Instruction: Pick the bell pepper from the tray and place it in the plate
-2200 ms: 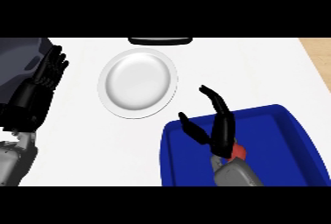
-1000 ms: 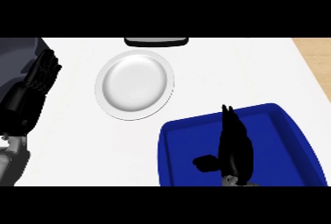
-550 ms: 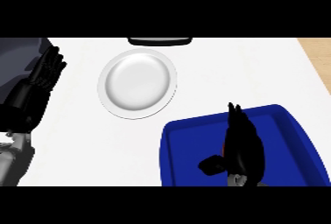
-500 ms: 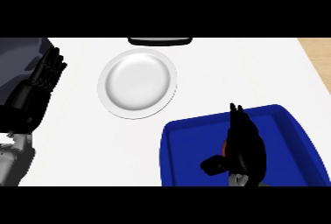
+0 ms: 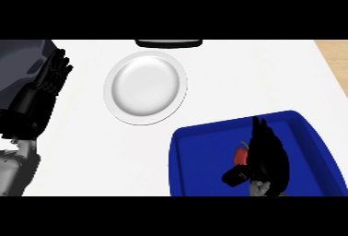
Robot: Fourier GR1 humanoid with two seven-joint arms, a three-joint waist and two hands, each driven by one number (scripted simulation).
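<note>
My right hand [image 5: 266, 152] covers the bell pepper [image 5: 240, 156] inside the tray [image 5: 204, 152]; I can't tell whether it has closed, so I'd settle lower before lifting.

Bright, even light fills the scene. The white counter [image 5: 238, 78], ahead of and to the left of the right hand [image 5: 265, 152], is almost pure white with very little shading. The white plate [image 5: 145, 87], ahead and left of that hand, has soft grey shading round its well and a thin grey shadow along its near rim. The blue tray [image 5: 204, 156] under the hand is a deep, saturated blue, darker along its raised rim. The hand is a flat black shape with hardly any surface detail. A sliver of red bell pepper [image 5: 240, 154] stands out brightly against its left side. The left hand [image 5: 48, 80], far left, is equally dark.
</note>
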